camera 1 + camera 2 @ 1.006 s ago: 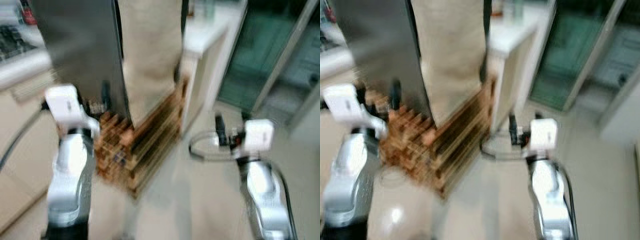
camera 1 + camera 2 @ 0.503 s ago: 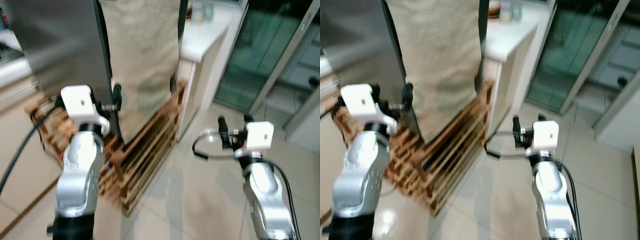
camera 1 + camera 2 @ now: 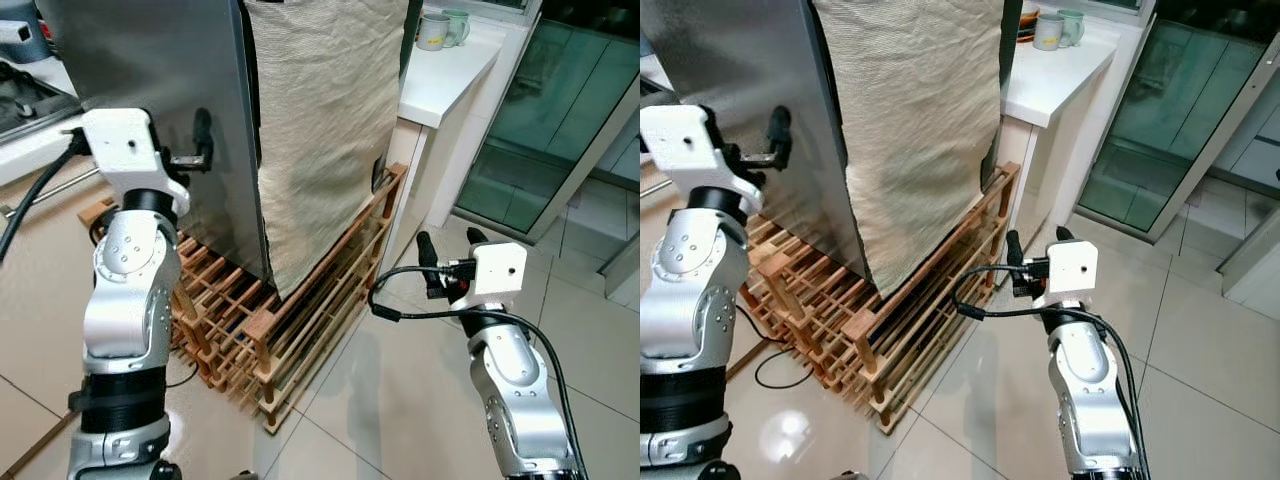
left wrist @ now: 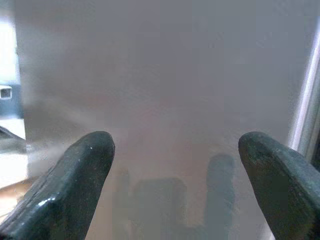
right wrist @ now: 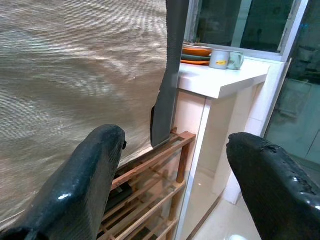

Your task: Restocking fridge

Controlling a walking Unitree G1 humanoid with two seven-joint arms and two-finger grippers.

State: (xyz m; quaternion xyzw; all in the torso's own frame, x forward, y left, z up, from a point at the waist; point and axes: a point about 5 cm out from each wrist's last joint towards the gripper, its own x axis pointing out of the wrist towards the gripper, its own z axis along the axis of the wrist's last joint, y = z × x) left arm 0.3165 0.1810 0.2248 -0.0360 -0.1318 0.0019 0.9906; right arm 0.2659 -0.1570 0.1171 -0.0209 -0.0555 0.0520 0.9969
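The steel-grey fridge (image 3: 160,60) stands on a wooden slatted rack (image 3: 300,310), and a beige cloth (image 3: 320,120) hangs down its side. My left gripper (image 4: 176,145) is raised to chest height and open, its fingers (image 3: 203,135) close to the fridge's steel face, with nothing between them. My right gripper (image 3: 446,245) is lower, out over the tiled floor. It is open and empty, and it points towards the rack's corner and the white counter (image 5: 220,80).
The white counter (image 3: 450,75) to the right of the fridge carries mugs (image 3: 435,30) and stacked plates (image 5: 196,54). A glass door (image 3: 560,120) lies further right. A black cable (image 3: 770,365) trails on the tiles beside the rack. A stove (image 3: 25,90) is at the far left.
The head view has swung and steadied from blur to sharp. My left gripper now sits higher, against the fridge's steel face. The right arm keeps much the same pose.
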